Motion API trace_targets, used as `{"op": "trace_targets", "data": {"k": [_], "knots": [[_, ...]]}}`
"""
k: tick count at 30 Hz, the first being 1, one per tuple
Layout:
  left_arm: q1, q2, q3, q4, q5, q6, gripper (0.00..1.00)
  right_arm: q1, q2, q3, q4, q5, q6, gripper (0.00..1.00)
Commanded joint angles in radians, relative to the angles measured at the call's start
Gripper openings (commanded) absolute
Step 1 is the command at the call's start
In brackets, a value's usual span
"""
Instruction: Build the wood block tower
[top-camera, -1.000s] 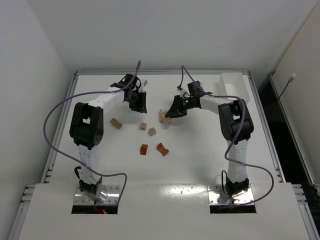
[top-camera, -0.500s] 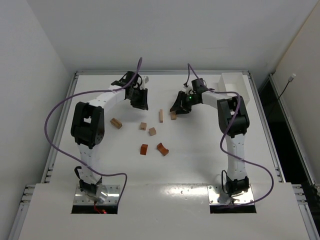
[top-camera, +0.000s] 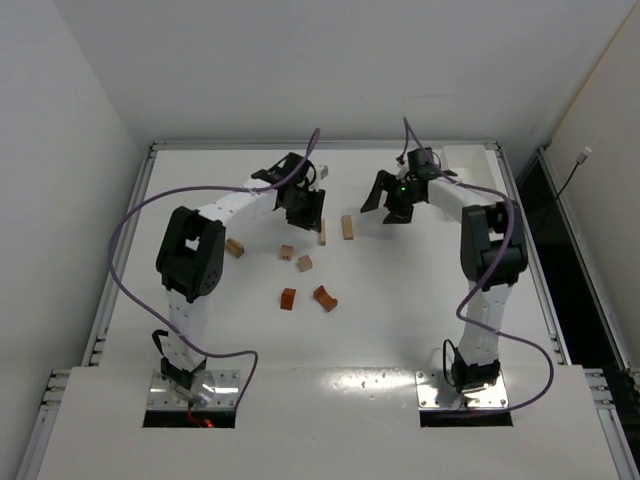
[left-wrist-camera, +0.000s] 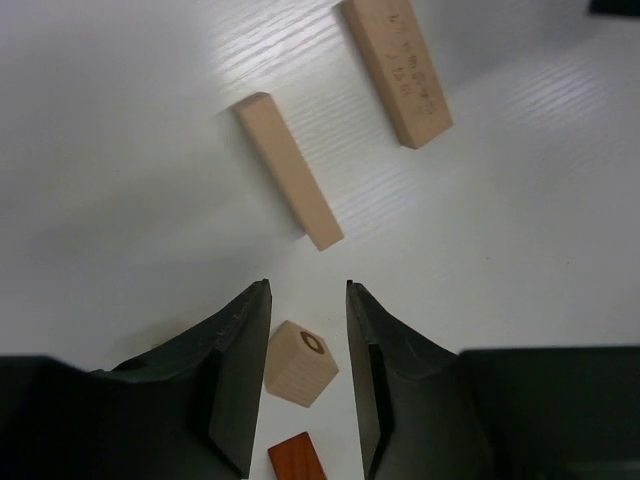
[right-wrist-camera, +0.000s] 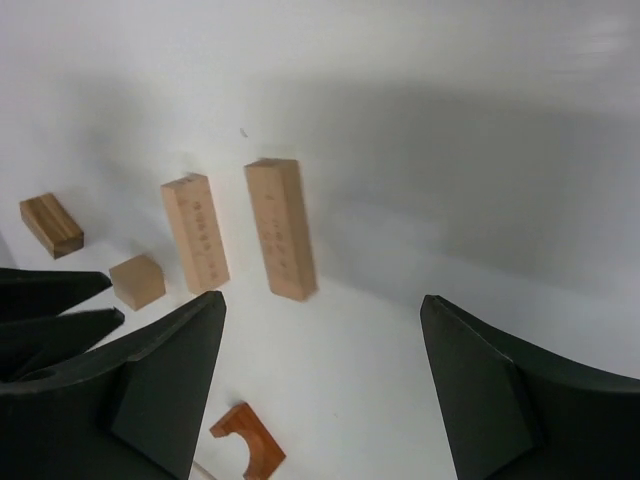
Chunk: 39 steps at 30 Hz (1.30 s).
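The tower's wooden blocks lie loose on the white table. Two pale bars (top-camera: 322, 232) (top-camera: 347, 227) lie side by side at centre back. In front of them are two pale cubes (top-camera: 286, 252) (top-camera: 304, 263). A brown block (top-camera: 234, 247) lies to the left. A reddish block (top-camera: 288, 299) and a reddish arch (top-camera: 324, 298) lie nearer. My left gripper (top-camera: 308, 212) hovers just left of the thin bar (left-wrist-camera: 290, 170), its jaws a narrow gap apart and holding nothing. A pale cube (left-wrist-camera: 300, 363) shows on the table beyond that gap. My right gripper (top-camera: 392, 205) stands wide open to the right of the bars (right-wrist-camera: 281, 228), empty.
A white rectangular tray (top-camera: 466, 166) stands at the back right corner, close behind the right arm. Raised rails (top-camera: 128, 240) edge the table. Purple cables (top-camera: 130, 225) loop off both arms.
My right gripper has opened, left a pale bar lying beside the other one, and drawn back to the right. My left gripper has moved right, toward the bars.
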<state>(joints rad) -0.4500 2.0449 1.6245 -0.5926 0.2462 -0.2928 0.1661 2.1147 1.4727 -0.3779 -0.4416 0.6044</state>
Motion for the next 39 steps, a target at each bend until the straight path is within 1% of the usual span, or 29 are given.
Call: {"op": "trace_targets", "data": {"k": [1, 4, 7, 8, 11, 18, 26, 28, 30, 34, 37, 38, 39], "knots": [[-0.029, 0.001, 0.057, 0.017, -0.071, -0.025, 0.34, -0.057, -0.168, -0.035, -0.006, 0.086, -0.02, 0.76], [-0.05, 0.011, 0.083, -0.004, -0.119, -0.025, 0.37, -0.103, -0.211, -0.06, 0.008, 0.076, -0.02, 0.76], [-0.082, 0.046, 0.109, -0.016, -0.217, -0.034, 0.42, -0.151, -0.249, -0.09, 0.008, 0.067, -0.029, 0.76], [-0.098, 0.057, 0.127, -0.039, -0.29, -0.034, 0.43, -0.151, -0.249, -0.104, 0.02, 0.052, -0.029, 0.76], [-0.108, 0.089, 0.153, -0.05, -0.381, -0.057, 0.43, -0.172, -0.274, -0.115, 0.03, 0.041, -0.029, 0.76], [-0.138, 0.132, 0.208, -0.061, -0.381, -0.086, 0.43, -0.204, -0.292, -0.158, 0.048, 0.023, -0.029, 0.76], [-0.158, 0.175, 0.219, -0.061, -0.37, -0.086, 0.43, -0.237, -0.302, -0.19, 0.066, -0.019, -0.029, 0.75], [-0.158, 0.186, 0.219, -0.061, -0.361, -0.086, 0.35, -0.247, -0.302, -0.19, 0.066, -0.028, -0.029, 0.75], [-0.158, 0.196, 0.219, -0.052, -0.361, -0.086, 0.31, -0.257, -0.302, -0.19, 0.076, -0.037, -0.018, 0.75], [-0.158, 0.218, 0.219, -0.052, -0.352, -0.086, 0.3, -0.266, -0.283, -0.19, 0.076, -0.037, -0.018, 0.75], [-0.158, 0.218, 0.219, -0.052, -0.343, -0.086, 0.25, -0.266, -0.283, -0.181, 0.085, -0.046, -0.009, 0.74], [-0.158, 0.218, 0.219, -0.052, -0.334, -0.086, 0.14, -0.266, -0.283, -0.181, 0.085, -0.057, -0.009, 0.74], [-0.158, 0.218, 0.219, -0.043, -0.323, -0.086, 0.06, -0.266, -0.283, -0.181, 0.085, -0.057, -0.009, 0.74]]}}
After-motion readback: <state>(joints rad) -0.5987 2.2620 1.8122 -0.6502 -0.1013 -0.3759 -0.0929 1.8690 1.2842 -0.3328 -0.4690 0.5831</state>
